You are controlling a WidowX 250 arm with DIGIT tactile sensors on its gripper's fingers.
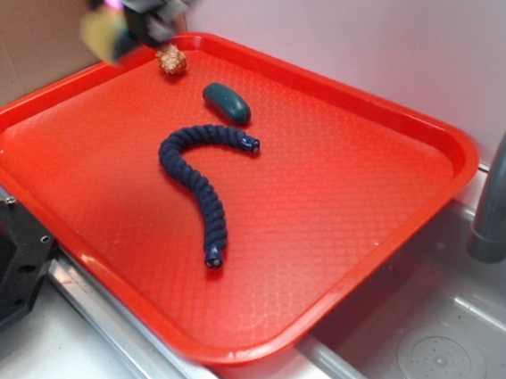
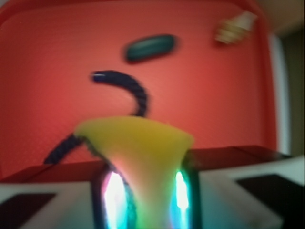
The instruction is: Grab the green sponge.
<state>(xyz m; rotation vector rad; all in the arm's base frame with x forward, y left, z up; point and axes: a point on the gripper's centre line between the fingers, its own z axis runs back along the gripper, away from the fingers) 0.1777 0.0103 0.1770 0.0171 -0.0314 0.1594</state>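
Yellow foam of the green sponge (image 2: 138, 148) is sitting pinched in your gripper (image 2: 145, 191), lifted over the red tray's (image 1: 337, 251) far left corner. Grab looking done; you're only needing to hold firm.

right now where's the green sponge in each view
Exterior: the green sponge is a blurred yellow block at top left, held in the gripper over the far corner of the red tray.
Wrist: it fills the lower centre, pinched between the fingers.
Shared landmark: the dark blue rope on the tray.
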